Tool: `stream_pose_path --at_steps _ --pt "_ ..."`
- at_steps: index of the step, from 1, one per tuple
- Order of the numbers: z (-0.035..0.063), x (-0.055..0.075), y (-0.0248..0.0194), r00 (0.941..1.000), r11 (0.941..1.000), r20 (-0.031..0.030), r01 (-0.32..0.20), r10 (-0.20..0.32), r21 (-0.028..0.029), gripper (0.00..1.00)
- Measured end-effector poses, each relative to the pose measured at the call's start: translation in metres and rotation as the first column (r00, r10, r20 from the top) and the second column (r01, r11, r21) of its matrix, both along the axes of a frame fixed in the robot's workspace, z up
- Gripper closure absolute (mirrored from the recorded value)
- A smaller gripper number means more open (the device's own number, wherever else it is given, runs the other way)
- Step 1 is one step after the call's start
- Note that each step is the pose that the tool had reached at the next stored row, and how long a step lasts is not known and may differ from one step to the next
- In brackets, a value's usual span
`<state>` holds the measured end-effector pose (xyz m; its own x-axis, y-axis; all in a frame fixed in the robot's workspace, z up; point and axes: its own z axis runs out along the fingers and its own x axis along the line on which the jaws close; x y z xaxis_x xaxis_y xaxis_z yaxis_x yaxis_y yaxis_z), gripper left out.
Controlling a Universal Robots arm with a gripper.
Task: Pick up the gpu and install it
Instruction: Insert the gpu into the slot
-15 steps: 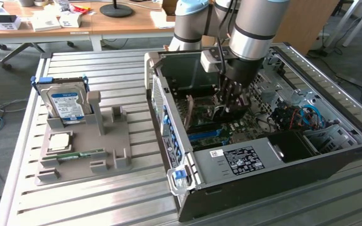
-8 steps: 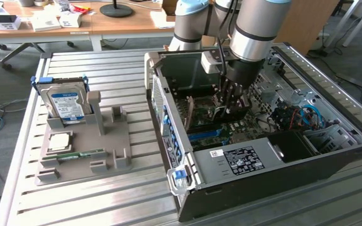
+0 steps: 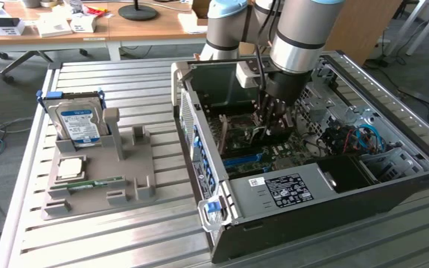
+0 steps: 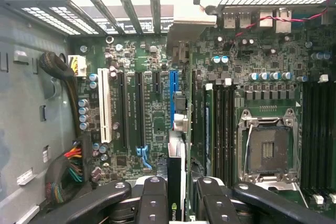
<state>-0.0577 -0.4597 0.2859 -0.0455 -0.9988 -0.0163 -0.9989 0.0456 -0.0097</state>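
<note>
My gripper (image 4: 178, 199) is shut on the gpu (image 4: 176, 174), a thin dark card seen edge-on with a green logo near the fingers (image 4: 152, 195). The card's silver bracket (image 4: 191, 24) lies against the rear slot openings of the case. Its lower edge runs along the blue expansion slot (image 4: 172, 85) on the motherboard (image 4: 149, 108); I cannot tell whether it is seated. In the exterior view the gripper (image 3: 272, 127) reaches straight down into the open computer case (image 3: 304, 184), over the motherboard.
On the exterior view's left, a grey holder (image 3: 129, 167) carries the silver hard drive with blue label (image 3: 80, 124), a processor chip (image 3: 71, 167) and a green memory stick (image 3: 95, 183). Inside the case are the empty processor socket (image 4: 268, 150), memory slots (image 4: 315, 129) and cable bundles (image 4: 68, 169).
</note>
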Motion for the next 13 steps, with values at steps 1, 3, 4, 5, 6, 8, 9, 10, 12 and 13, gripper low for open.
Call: stream_pose_path --at_steps 1,3,4,5,6,8,9,10,12,13 --pt "0.0000 -0.0001 -0.0010 1.0000 1.0000 0.0000 0.000 0.000 0.0002 0.74" --pt "0.0000 -0.0001 -0.0025 1.0000 1.0000 -0.0001 0.000 0.000 0.0008 0.74" --pt "0.0000 -0.0002 -0.0028 1.0000 1.0000 -0.0001 0.000 0.000 0.0022 0.74" --pt "0.0000 -0.0002 -0.0031 1.0000 1.0000 0.0000 0.000 0.000 0.0065 0.74" --pt "-0.0001 -0.0004 -0.0032 1.0000 0.9999 0.0001 0.000 0.000 0.0135 0.74" --pt "-0.0001 -0.0007 -0.0035 1.0000 0.9997 0.0002 0.000 0.000 0.0240 0.74" --pt "-0.0002 -0.0006 -0.0034 1.0000 0.9997 0.0003 0.000 0.000 0.0243 0.74" --pt "-0.0002 -0.0006 -0.0034 1.0000 0.9997 0.0002 0.000 0.000 0.0243 0.74" --pt "-0.0002 -0.0006 -0.0035 1.0000 0.9997 0.0002 0.000 0.000 0.0243 0.74" --pt "-0.0002 -0.0006 -0.0035 1.0000 0.9997 0.0002 0.000 0.000 0.0243 0.74"
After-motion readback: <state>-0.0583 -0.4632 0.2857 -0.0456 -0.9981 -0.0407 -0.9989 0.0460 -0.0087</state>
